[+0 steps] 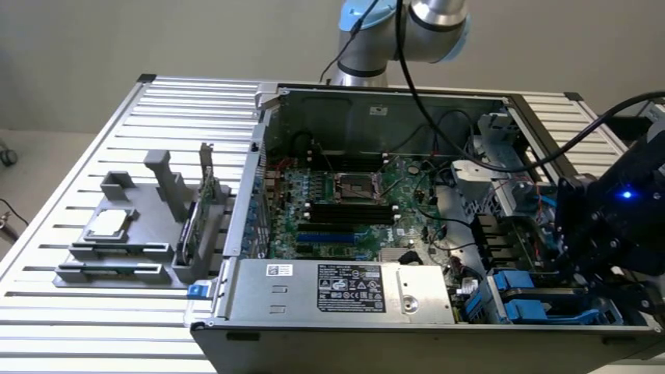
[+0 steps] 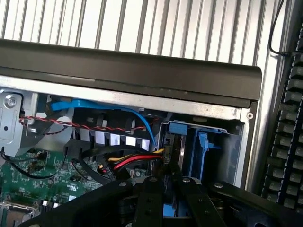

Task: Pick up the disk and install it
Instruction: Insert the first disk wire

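Jaws clamped on disk (image 2: 171, 210)

The arm (image 1: 416, 23) came down from the top of the exterior view, its grey tube and blue-capped joint above the scene. The dark wrist (image 1: 613, 210), a blue light glowing on it, hung low at the exterior view's right. The gripper (image 2: 166, 189) pointed downward below the wrist, its two black fingers (image 2: 150, 198) drawn close together, nearly parallel.
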`<state>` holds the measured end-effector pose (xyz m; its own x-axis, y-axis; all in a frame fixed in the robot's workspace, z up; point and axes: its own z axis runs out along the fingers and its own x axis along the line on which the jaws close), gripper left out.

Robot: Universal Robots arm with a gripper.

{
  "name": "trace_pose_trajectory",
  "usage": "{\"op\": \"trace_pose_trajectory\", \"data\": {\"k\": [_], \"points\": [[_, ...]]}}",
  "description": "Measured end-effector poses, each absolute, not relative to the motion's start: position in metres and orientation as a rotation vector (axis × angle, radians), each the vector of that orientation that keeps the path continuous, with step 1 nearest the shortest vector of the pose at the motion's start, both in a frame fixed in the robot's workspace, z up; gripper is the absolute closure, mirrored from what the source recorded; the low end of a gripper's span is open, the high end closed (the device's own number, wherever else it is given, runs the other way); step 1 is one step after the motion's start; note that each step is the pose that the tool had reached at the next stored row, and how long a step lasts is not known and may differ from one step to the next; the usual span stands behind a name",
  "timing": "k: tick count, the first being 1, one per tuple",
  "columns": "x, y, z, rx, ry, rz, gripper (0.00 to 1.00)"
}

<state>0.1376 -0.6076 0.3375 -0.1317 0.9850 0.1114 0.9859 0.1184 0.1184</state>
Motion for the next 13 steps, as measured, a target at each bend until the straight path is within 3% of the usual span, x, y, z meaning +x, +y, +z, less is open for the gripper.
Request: {"op": "trace_pose_trajectory", "data": {"k": [13], "points": [[0.138, -0.6052, 0.337, -2.091, -2.348, -0.23, 0.82]]}}
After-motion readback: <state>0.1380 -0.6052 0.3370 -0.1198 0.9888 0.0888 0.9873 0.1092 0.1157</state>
